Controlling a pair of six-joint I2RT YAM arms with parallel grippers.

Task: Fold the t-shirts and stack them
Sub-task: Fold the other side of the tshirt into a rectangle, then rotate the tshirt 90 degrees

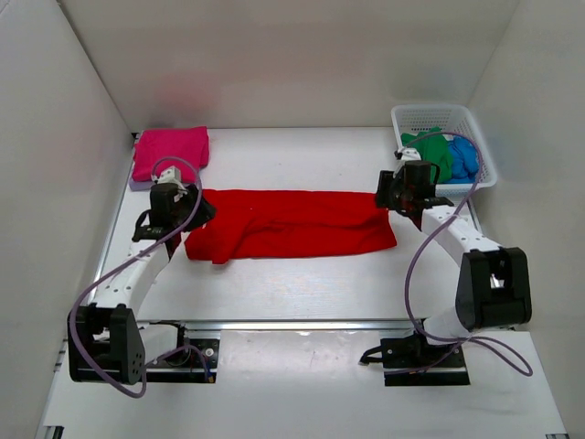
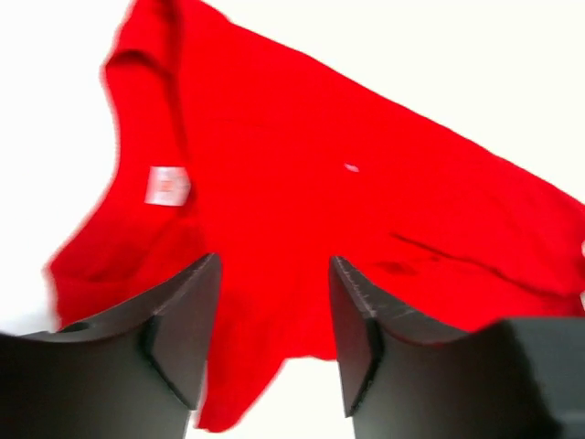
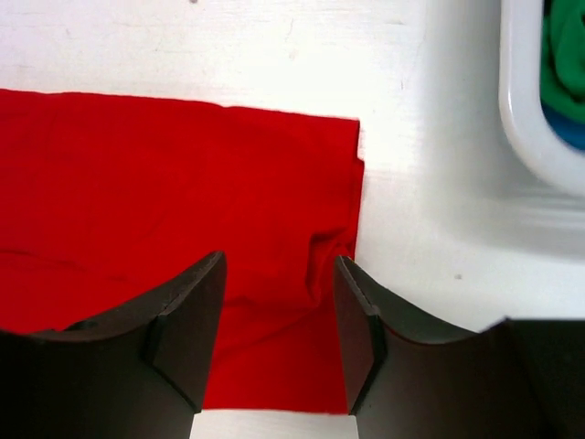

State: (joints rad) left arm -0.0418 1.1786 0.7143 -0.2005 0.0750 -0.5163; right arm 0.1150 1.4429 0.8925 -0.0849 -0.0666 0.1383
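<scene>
**Red t-shirt lies flat across the worktop, both claws released at its ends**

On the white worktop the red t-shirt is spread as a long band running left to right, roughly midway between the near and far edges. Its left end is uneven, with a flap reaching toward the near side. Its right end is cut off by a straight edge.

The left claw sits at the shirt's left end. In the left wrist view its fingers stand apart with red cloth showing in the gap, and nothing is pinched. That view also shows the collar and a small white label just beside it.

The right claw sits at the shirt's right end. In the right wrist view it is likewise spread, poised over the cloth close to the straight edge, where a small wrinkle lies beside one finger. The fingertips do not touch the cloth.

A magenta-pink t-shirt lies folded in the far left corner of the worktop, apart from the red one. A white mesh basket stands at the far right, holding a green t-shirt and a blue t-shirt, both crumpled side by side.
</scene>
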